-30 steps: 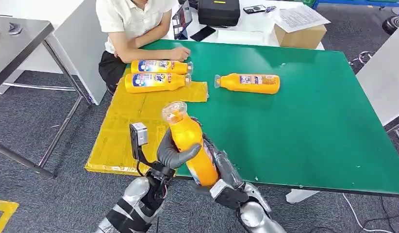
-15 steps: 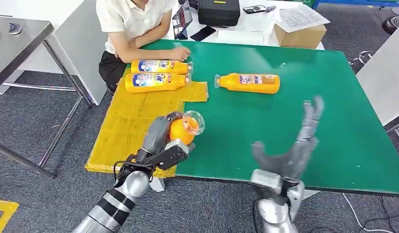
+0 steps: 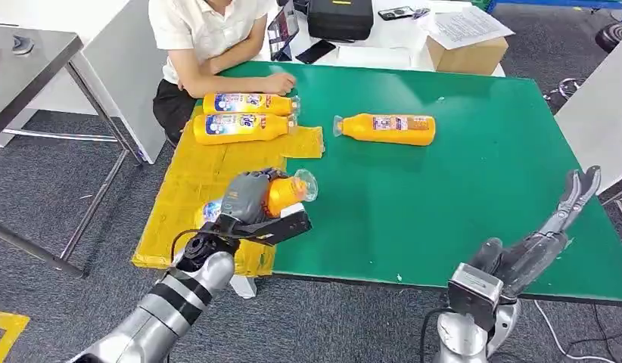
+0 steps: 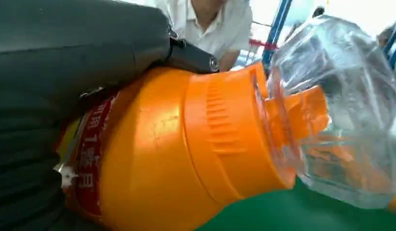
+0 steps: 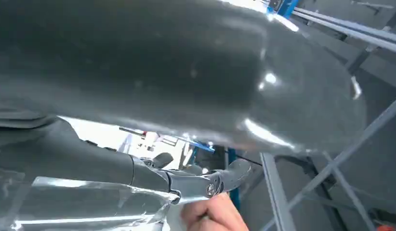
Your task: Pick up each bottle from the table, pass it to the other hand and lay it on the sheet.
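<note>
My left hand [image 3: 251, 200] grips an orange bottle [image 3: 284, 193] with a clear cap, lying sideways over the yellow sheet [image 3: 194, 197] at its near right part. Up close in the left wrist view the bottle [image 4: 186, 144] shows its red label and clear cap, with my dark fingers [image 4: 66, 53] wrapped over it. Two orange bottles [image 3: 244, 127] lie side by side on the sheet's far end. Another orange bottle [image 3: 387, 128] lies on the green table [image 3: 459, 197]. My right hand [image 3: 539, 242] is open over the table's near right edge, holding nothing.
A person [image 3: 209, 38] sits at the table's far left corner, one hand [image 3: 281, 82] resting on the green top by the sheet. A cardboard box [image 3: 467, 54], a black case [image 3: 340, 19] and papers lie behind the table. A grey table [image 3: 28, 53] stands at the left.
My right hand let go of the bottle and swung away to the right, fingers spread. My left hand carried the bottle left and laid it over toward the yellow sheet.
</note>
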{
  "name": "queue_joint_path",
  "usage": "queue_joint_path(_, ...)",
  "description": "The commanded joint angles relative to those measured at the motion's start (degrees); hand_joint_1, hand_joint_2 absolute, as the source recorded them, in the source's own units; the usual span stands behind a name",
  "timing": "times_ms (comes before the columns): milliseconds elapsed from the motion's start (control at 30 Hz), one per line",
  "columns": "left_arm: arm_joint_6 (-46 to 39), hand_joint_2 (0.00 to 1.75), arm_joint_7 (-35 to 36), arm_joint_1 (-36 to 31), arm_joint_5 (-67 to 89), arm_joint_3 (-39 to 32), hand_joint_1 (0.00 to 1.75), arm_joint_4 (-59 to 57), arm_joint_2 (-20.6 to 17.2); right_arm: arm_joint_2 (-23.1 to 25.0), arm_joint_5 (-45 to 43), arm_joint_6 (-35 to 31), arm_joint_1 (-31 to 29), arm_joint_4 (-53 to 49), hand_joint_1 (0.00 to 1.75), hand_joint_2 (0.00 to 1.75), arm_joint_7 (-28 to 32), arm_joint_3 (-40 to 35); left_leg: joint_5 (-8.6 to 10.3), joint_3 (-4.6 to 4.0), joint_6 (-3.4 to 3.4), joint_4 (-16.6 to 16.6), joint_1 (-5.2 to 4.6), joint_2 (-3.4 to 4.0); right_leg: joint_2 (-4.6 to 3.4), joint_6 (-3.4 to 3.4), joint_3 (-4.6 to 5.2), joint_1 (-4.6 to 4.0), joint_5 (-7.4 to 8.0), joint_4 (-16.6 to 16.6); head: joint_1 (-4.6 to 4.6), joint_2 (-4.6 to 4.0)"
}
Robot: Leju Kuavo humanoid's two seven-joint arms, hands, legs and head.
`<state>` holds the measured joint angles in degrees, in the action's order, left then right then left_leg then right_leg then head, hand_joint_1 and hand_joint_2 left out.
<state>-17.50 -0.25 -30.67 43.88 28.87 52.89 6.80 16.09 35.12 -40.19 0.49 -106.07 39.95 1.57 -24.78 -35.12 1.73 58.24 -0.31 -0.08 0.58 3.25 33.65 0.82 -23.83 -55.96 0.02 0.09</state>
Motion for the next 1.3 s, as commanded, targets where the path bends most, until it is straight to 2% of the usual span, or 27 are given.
queue_joint_path(33,8.5,1.75,5.8,-17.7,7.3,5.2,1.75,-32.0,0.4,-1.7,-3.0,0.2,-2.7,6.2,0.00,0.00,0.0,-2.3,0.00,0.14,-0.09,0.0,0.08,0.03,-0.05,-0.10,-0.14,-0.07,0.00,0.0,-0.02,0.00)
queue_joint_path(133,11.8,1.75,6.9,-18.8,8.7,5.6,1.75,-34.7,1.3,-2.2,-3.9,0.2,-3.0,7.3,0.00,0.00,0.0,-3.3,-0.04,0.26,-0.13,0.0,0.10,0.08,-0.11,-0.15,-0.26,-0.09,-0.02,0.0,-0.02,0.00)
queue_joint_path(167,12.3,1.75,6.9,-18.8,8.5,5.4,1.50,-34.9,1.6,-2.2,-3.8,0.2,-3.1,7.5,0.00,0.00,0.0,-3.6,-0.04,0.21,-0.11,0.0,0.08,0.06,-0.08,-0.12,-0.21,-0.08,-0.02,0.0,0.00,0.00)
queue_joint_path(200,13.6,1.75,6.6,-18.6,7.7,4.5,0.80,-35.2,2.0,-2.5,-4.2,0.2,-3.2,7.9,0.00,0.00,0.0,-4.0,-0.06,0.26,-0.14,0.0,0.11,0.05,-0.08,-0.15,-0.28,-0.10,-0.05,0.0,0.00,0.00)
queue_joint_path(233,14.4,1.75,5.8,-18.3,6.5,3.3,0.02,-35.2,2.3,-2.6,-4.5,0.2,-3.2,8.0,0.00,0.00,0.0,-4.3,-0.04,0.21,-0.10,0.0,0.08,0.06,-0.08,-0.11,-0.21,-0.08,-0.03,0.0,-0.02,0.00)
queue_joint_path(333,15.7,1.75,3.3,-17.5,4.4,1.5,0.00,-35.1,2.4,-3.2,-4.7,0.2,-3.4,8.6,0.00,0.00,0.0,-5.0,-0.09,0.26,-0.12,0.0,0.09,0.09,-0.12,-0.12,-0.26,-0.08,-0.07,0.0,-0.02,0.00)
queue_joint_path(600,15.7,1.75,2.8,-17.3,3.9,1.0,0.00,-34.9,2.4,-3.3,-4.9,0.2,-3.4,8.7,0.00,0.00,0.0,-5.1,-0.01,0.06,-0.09,0.0,0.06,0.04,-0.09,-0.09,-0.08,-0.06,0.01,0.0,0.00,0.00)
queue_joint_path(767,23.9,1.75,-12.2,-14.5,-9.8,-8.8,0.00,-31.6,4.0,-4.7,-5.4,0.2,-3.4,9.4,0.00,0.00,0.0,-6.5,-0.05,0.18,-0.10,0.0,0.06,0.05,-0.11,-0.10,-0.19,-0.06,-0.03,0.0,-0.02,0.00)
queue_joint_path(800,25.0,1.75,-16.8,-13.2,-13.2,-10.4,0.00,-28.9,4.8,-4.9,-5.1,0.2,-3.3,9.4,0.00,0.00,0.0,-6.8,0.00,0.09,-0.07,0.0,0.04,0.03,-0.08,-0.06,-0.09,-0.03,0.00,0.0,0.00,0.00)
queue_joint_path(867,22.6,1.75,-20.4,-11.1,-15.0,-9.9,0.00,-22.7,6.5,-4.8,-4.6,0.2,-2.8,9.0,0.00,0.00,0.0,-6.5,-0.04,0.20,-0.08,0.0,0.03,-0.03,-0.04,-0.08,-0.23,-0.03,-0.04,0.0,0.00,0.00)
queue_joint_path(900,22.6,1.75,-20.4,-11.1,-15.0,-9.9,0.00,-22.7,6.5,-4.8,-4.6,0.2,-2.8,9.0,0.00,0.00,0.0,-6.5,-0.07,0.26,-0.10,0.0,0.05,-0.07,0.00,-0.09,-0.32,-0.04,-0.07,0.0,0.00,0.00)
queue_joint_path(933,23.2,1.75,-20.3,-9.0,-17.1,-8.9,0.00,-16.6,7.0,-4.5,-3.7,0.2,-2.2,8.4,0.00,0.00,0.0,-5.8,-0.07,0.21,-0.10,0.0,0.06,-0.06,-0.01,-0.10,-0.27,-0.05,-0.06,0.0,-0.02,0.00)
queue_joint_path(967,23.2,1.75,-20.3,-8.9,-17.2,-8.6,0.00,-15.8,7.2,-4.6,-3.8,0.2,-2.2,8.4,0.00,0.00,0.0,-5.9,0.01,0.01,-0.06,0.0,0.02,-0.09,0.04,-0.05,-0.07,-0.02,-0.01,0.0,-0.02,0.00)
queue_joint_path(1033,23.2,1.75,-19.7,-5.3,-20.1,-6.1,0.00,-5.7,6.6,-4.4,-3.1,0.2,-1.4,7.5,0.00,0.00,0.0,-5.2,-0.06,0.15,-0.10,0.0,0.03,-0.10,0.04,-0.10,-0.21,-0.03,-0.07,0.0,0.00,0.00)
queue_joint_path(1100,17.3,1.75,-21.8,-0.1,-23.2,-3.7,0.00,6.3,6.6,-4.2,-2.8,0.2,-0.5,6.5,0.00,0.00,0.0,-4.4,-0.03,0.10,-0.08,0.0,-0.01,-0.10,0.04,-0.09,-0.14,0.01,-0.05,0.0,0.00,0.00)
queue_joint_path(1133,11.3,1.75,-23.3,4.1,-24.7,-2.2,0.00,14.9,6.8,-4.1,-2.5,0.2,0.1,6.0,0.00,0.00,0.0,-4.0,-0.01,0.05,-0.07,0.0,-0.01,-0.09,0.04,-0.08,-0.09,0.01,-0.03,0.0,-0.02,0.00)
queue_joint_path(1300,11.3,1.75,-23.3,4.1,-24.7,-2.2,0.00,14.9,6.8,-4.1,-2.5,0.2,0.1,6.0,0.00,0.00,0.0,-4.0,-0.07,0.07,-0.10,0.0,0.00,-0.06,0.02,-0.08,-0.07,-0.01,-0.07,0.0,0.00,0.00)
